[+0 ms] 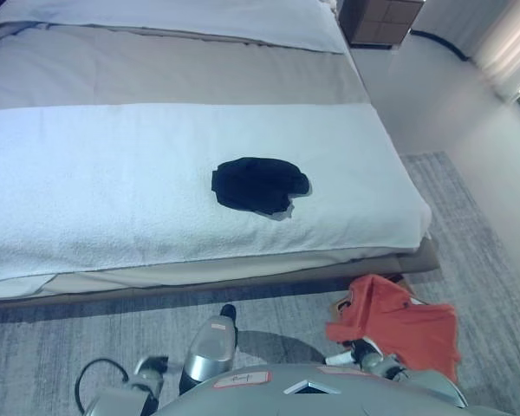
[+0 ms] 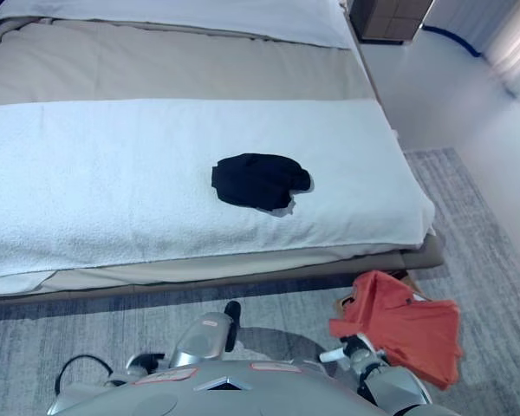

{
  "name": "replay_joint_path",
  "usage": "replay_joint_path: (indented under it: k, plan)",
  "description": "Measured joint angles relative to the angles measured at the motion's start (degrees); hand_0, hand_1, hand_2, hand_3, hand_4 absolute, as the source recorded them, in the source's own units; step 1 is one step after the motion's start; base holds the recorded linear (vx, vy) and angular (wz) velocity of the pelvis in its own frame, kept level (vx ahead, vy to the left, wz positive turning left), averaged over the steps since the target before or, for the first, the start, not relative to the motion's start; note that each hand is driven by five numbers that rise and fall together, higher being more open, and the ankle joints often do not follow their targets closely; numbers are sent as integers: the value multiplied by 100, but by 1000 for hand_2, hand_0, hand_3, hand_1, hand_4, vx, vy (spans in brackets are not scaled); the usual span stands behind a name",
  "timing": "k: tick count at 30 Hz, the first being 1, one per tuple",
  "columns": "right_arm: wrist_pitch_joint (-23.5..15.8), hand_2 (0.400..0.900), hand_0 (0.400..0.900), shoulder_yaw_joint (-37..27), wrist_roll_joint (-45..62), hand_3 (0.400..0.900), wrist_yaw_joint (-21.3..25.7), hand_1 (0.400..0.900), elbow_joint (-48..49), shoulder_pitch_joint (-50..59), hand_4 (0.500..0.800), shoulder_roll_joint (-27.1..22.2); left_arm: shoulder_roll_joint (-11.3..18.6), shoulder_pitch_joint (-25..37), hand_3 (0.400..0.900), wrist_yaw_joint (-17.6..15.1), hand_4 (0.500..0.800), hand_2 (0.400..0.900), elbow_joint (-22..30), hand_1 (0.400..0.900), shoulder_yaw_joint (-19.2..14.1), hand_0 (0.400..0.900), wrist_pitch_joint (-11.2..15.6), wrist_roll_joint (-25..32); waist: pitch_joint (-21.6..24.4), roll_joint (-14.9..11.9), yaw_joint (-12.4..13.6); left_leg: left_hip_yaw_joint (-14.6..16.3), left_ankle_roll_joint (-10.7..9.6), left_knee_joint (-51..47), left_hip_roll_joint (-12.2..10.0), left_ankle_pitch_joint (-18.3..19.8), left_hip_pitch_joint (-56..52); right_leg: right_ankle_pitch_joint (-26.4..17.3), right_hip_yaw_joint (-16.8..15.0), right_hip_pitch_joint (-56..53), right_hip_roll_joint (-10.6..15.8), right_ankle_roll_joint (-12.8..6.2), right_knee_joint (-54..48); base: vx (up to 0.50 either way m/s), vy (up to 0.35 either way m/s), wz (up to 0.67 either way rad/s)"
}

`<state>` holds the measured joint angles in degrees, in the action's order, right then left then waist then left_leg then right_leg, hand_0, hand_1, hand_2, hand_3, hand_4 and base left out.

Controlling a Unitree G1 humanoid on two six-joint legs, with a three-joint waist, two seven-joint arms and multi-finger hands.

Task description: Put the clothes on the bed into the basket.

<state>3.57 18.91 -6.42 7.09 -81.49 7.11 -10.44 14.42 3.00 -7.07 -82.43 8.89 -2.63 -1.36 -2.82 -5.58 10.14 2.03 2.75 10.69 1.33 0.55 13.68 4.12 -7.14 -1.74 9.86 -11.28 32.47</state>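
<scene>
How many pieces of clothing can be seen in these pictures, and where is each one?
2. A black garment lies bunched on the white blanket of the bed. An orange garment hangs over something on the floor beside the bed. More may be hidden beneath it.

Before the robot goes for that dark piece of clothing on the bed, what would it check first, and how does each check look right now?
1. Black garment on the bed's white blanket, in the open with nothing on it: ok.
2. Orange garment already off the bed, draped low by the robot's right side: ok.
3. Basket visible under the orange garment: cannot tell, only a scrap of something shows there.
4. Left hand free to reach: cannot tell, only a dark tip shows above the rug.
5. Right hand empty: cannot tell, it sits against the orange cloth.
</scene>
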Motion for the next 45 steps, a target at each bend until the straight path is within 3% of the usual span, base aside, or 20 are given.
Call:
replay_joint_path:
  k: [1, 2, 3, 4, 5, 6, 8, 10, 14, 20, 24, 28, 31, 36, 39, 45]
  plan:
    - [-32, 900, 900, 20, -2, 900, 18, 900, 9, -2, 800, -11, 16, 13, 900, 1, 800, 900, 36, 900, 84, 900, 17, 0, -44, 106, -92, -148, 116, -379, -51, -152, -294, -192, 1, 81, -85, -77, 260, 443, 228, 34]
    - [-48, 900, 900, 118, -4, 900, 28, 900, 99, 7, 800, -2, 70, 91, 900, -4, 800, 900, 84, 900, 185, 900, 19, -3, -115, 217, -260, -300, 209, -825, -55, -310, -613, 156, 135, 178, -186, -164, 518, 470, 128, 41]
    - [-101, 900, 900, 172, -6, 900, 29, 900, 170, 41, 800, -7, 126, 115, 900, -27, 800, 900, 130, 900, 227, 900, -5, -1, -160, 267, -317, -385, 360, -1152, -121, -409, -853, 551, 523, 384, -208, 55, 483, 425, 39, 46]
    - [-97, 900, 900, 232, -30, 900, 33, 900, 272, 72, 800, -16, 128, 151, 900, -45, 800, 900, 159, 900, 300, 900, -10, -1, -216, 351, -389, -441, 361, -1326, -171, -410, -998, 711, 921, 644, -249, 293, 140, 467, -28, 62]
    - [-126, 900, 900, 347, -113, 900, 62, 900, 323, 165, 800, -43, 126, 160, 900, -74, 800, 900, 143, 900, 343, 900, -13, -4, -274, 462, -463, -487, 379, -1373, -236, -430, -1057, 750, 1274, 725, -328, 406, -559, 452, -60, 68]
    - [-113, 900, 900, 440, -138, 900, 77, 900, 395, 192, 800, -66, 115, 167, 900, -105, 800, 900, 120, 900, 339, 900, -18, -9, -294, 502, -544, -494, 335, -1423, -260, -414, -1078, 708, 1370, 856, -420, 394, -1382, 398, -70, 64]
    - [-128, 900, 900, 476, -173, 900, 135, 900, 613, 218, 800, -145, 86, 273, 900, -130, 800, 900, 120, 900, 325, 900, 18, -28, -387, 484, -743, -677, 315, -1432, -202, -444, -1127, 330, 1238, 979, -438, 347, -2569, 284, -71, 33]
    - [-39, 900, 900, 665, -567, 900, 153, 900, 795, 349, 800, -154, 65, 314, 900, -124, 800, 900, 128, 900, 293, 900, 68, -62, -458, 373, -820, -822, 256, -1546, -112, -434, -1177, -98, 1339, 1038, -327, 281, -2871, 202, -80, 25]
    - [123, 900, 900, 993, -1179, 900, 219, 900, 854, 817, 800, -369, -66, 234, 900, -138, 800, 900, 137, 900, 300, 900, 99, -74, -499, 303, -647, -936, -243, -1367, -204, -235, -1123, -238, 1585, 968, -348, 322, -3013, 105, -51, 35]
    - [361, 900, 900, 1543, -1694, 900, 400, 900, 1504, 2349, 800, -1143, -249, 20, 900, -266, 800, 900, 193, 900, 341, 900, 23, 34, -553, 450, -511, -1086, -343, -1153, -375, -259, -407, -438, 1842, 1376, -534, 487, -3154, -79, -32, 17]
    - [469, 900, 900, 1846, -1795, 900, 495, 900, 1361, 3505, 800, -948, -272, 215, 900, -400, 800, 900, 236, 900, 550, 900, 38, 288, -626, 532, -463, -1314, -562, -1164, -391, -444, -37, -663, 2018, 1651, -558, 621, -3162, -85, -43, 22]
    - [487, 900, 900, 2029, -1763, 900, 520, 900, 1006, 4464, 800, -566, -239, 544, 900, -557, 800, 900, 284, 900, 683, 900, 44, 503, -874, 577, -212, -1472, -707, -1062, -400, -545, 201, -692, 2171, 1861, -552, 651, -3004, -66, -17, 29]
    - [475, 900, 900, 2131, -1637, 900, 540, 900, 935, 4986, 800, -533, -157, 819, 900, -621, 800, 900, 398, 900, 791, 900, 73, 670, -1206, 598, -27, -1762, -855, -1024, -374, -665, 386, -790, 2385, 1972, -546, 707, -2848, -43, -38, 52]
    - [491, 900, 900, 2130, -1408, 900, 614, 900, 854, 5374, 800, -524, -116, 1045, 900, -628, 800, 900, 428, 900, 790, 900, 140, 807, -1590, 684, 267, -2230, -979, -996, -310, -756, 584, -739, 2839, 1967, -481, 846, -2750, 12, -48, 47]
    - [499, 900, 900, 2130, -1341, 900, 637, 900, 710, 5508, 800, -532, -109, 1056, 900, -628, 800, 900, 447, 900, 806, 900, 151, 863, -1706, 710, 456, -2325, -997, -969, -247, -766, 640, -722, 2936, 1963, -424, 864, -2726, 4, -24, 31]
    - [516, 900, 900, 2130, -1331, 900, 737, 900, 455, 5892, 800, -722, -63, 1205, 900, -628, 800, 900, 539, 900, 1066, 900, 164, 909, -1931, 860, 461, -2634, -1104, -862, -99, -820, 931, -655, 3228, 2037, -314, 776, -2690, -23, -19, 32]
